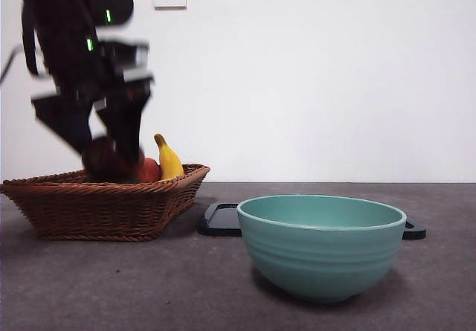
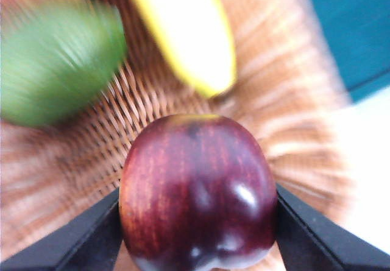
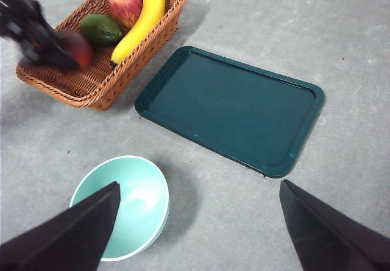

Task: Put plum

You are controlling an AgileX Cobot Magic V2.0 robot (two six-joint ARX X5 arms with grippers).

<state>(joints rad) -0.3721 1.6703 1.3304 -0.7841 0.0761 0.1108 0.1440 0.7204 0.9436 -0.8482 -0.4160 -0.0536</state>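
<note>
Dark maroon and glossy, the plum [image 2: 198, 192] sits clamped between the two black jaws of the left gripper [image 2: 198, 222], one jaw pressed to each flank. It is low over the wicker basket [image 1: 104, 208] at the table's left end, at about rim height; whether it touches the weave I cannot tell, since the arm is blurred. In the basket with it lie a banana [image 3: 139, 21], a dull green fruit [image 3: 100, 30] and an apple [image 3: 125, 4], all just beside the grasp but not in it.

The right gripper [image 3: 198, 228] hangs high and well apart, jaws spread wide and holding nothing, looking down on the dark green tray [image 3: 231, 109] and the teal bowl [image 3: 122, 204].

To my eye the step in hand is the pick-up: the fruit is gripped but not yet carried anywhere. The task does not say where it goes; the tray next to the basket and the bowl in front of it are both bare, so either could be meant. The next move, I'd judge, calls for a straight lift clear of the basket's rim and the banana, then a sideways carry, keeping a firm squeeze since the smooth skin could slip.
</note>
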